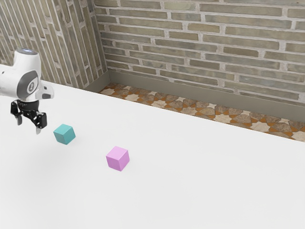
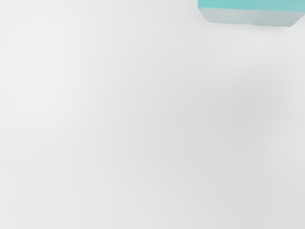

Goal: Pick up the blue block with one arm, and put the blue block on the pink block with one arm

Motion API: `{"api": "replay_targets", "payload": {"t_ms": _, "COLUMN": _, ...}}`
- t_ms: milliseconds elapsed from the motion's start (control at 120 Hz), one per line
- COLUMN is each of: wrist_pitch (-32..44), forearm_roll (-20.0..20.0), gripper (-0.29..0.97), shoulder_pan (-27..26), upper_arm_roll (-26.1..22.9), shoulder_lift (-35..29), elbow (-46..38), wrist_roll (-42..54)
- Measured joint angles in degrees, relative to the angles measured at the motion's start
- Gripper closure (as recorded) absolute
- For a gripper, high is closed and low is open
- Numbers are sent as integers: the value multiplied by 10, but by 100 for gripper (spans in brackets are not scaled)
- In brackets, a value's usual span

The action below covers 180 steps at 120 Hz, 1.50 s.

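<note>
Cropped by exterior view's left edge: arm point(image 1: 21, 76), with last links and hand point(image 1: 28, 125) inside frame. Cropped by same view's left, lower and right edges: bench point(image 1: 190, 191). Hidden from that camera: far and under faces of blue block point(image 1: 64, 133) and pink block point(image 1: 117, 158). Cut by wrist picture's edge: blue block point(image 2: 248, 12), sliver of top and one side face left.

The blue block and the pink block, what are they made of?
Blue block: looks like hard plastic or smooth painted wood, matte, with flat teal faces, sharp edges and no shine. Pink block: likely the same, with even colour, crisp corners and no grain or gloss. It's a simulator render, so I can't be sure.
</note>
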Motion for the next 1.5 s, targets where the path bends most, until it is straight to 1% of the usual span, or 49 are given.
{"api": "replay_targets", "payload": {"t_ms": 58, "wrist_pitch": 8, "forearm_roll": -7, "gripper": 0, "shoulder_pan": 38, "upper_arm_roll": -43, "shoulder_lift": 13, "elbow": 15, "wrist_roll": 14}}
{"api": "replay_targets", "payload": {"t_ms": 142, "wrist_pitch": 16, "forearm_roll": -15, "gripper": 0, "shoulder_pan": 64, "upper_arm_roll": -76, "shoulder_lift": 31, "elbow": 34, "wrist_roll": 31}}
{"api": "replay_targets", "payload": {"t_ms": 342, "wrist_pitch": 26, "forearm_roll": -26, "gripper": 0, "shoulder_pan": 154, "upper_arm_roll": -168, "shoulder_lift": 64, "elbow": 70, "wrist_roll": 64}}
{"api": "replay_targets", "payload": {"t_ms": 392, "wrist_pitch": 27, "forearm_roll": -32, "gripper": 0, "shoulder_pan": 167, "upper_arm_roll": -181, "shoulder_lift": 74, "elbow": 82, "wrist_roll": 71}}
{"api": "replay_targets", "payload": {"t_ms": 450, "wrist_pitch": 28, "forearm_roll": -42, "gripper": 0, "shoulder_pan": 175, "upper_arm_roll": -190, "shoulder_lift": 85, "elbow": 95, "wrist_roll": 78}}
{"api": "replay_targets", "payload": {"t_ms": 608, "wrist_pitch": 30, "forearm_roll": -94, "gripper": 0, "shoulder_pan": 183, "upper_arm_roll": -204, "shoulder_lift": 120, "elbow": 127, "wrist_roll": 93}}
{"api": "replay_targets", "payload": {"t_ms": 667, "wrist_pitch": 31, "forearm_roll": -105, "gripper": 0, "shoulder_pan": 198, "upper_arm_roll": -216, "shoulder_lift": 132, "elbow": 133, "wrist_roll": 98}}
{"api": "replay_targets", "payload": {"t_ms": 842, "wrist_pitch": 31, "forearm_roll": -122, "gripper": 0, "shoulder_pan": 230, "upper_arm_roll": -245, "shoulder_lift": 155, "elbow": 157, "wrist_roll": 106}}
{"api": "replay_targets", "payload": {"t_ms": 967, "wrist_pitch": 32, "forearm_roll": -142, "gripper": 0, "shoulder_pan": 234, "upper_arm_roll": -250, "shoulder_lift": 176, "elbow": 186, "wrist_roll": 111}}
{"api": "replay_targets", "payload": {"t_ms": 1092, "wrist_pitch": 32, "forearm_roll": -161, "gripper": 0, "shoulder_pan": 234, "upper_arm_roll": -255, "shoulder_lift": 194, "elbow": 193, "wrist_roll": 114}}
{"api": "replay_targets", "payload": {"t_ms": 1350, "wrist_pitch": 32, "forearm_roll": -172, "gripper": 0, "shoulder_pan": 246, "upper_arm_roll": -267, "shoulder_lift": 227, "elbow": 215, "wrist_roll": 118}}
{"api": "replay_targets", "payload": {"t_ms": 1400, "wrist_pitch": 32, "forearm_roll": -173, "gripper": 3, "shoulder_pan": 250, "upper_arm_roll": -270, "shoulder_lift": 230, "elbow": 219, "wrist_roll": 119}}
{"api": "replay_targets", "payload": {"t_ms": 1500, "wrist_pitch": 32, "forearm_roll": -178, "gripper": 15, "shoulder_pan": 257, "upper_arm_roll": -275, "shoulder_lift": 237, "elbow": 226, "wrist_roll": 119}}
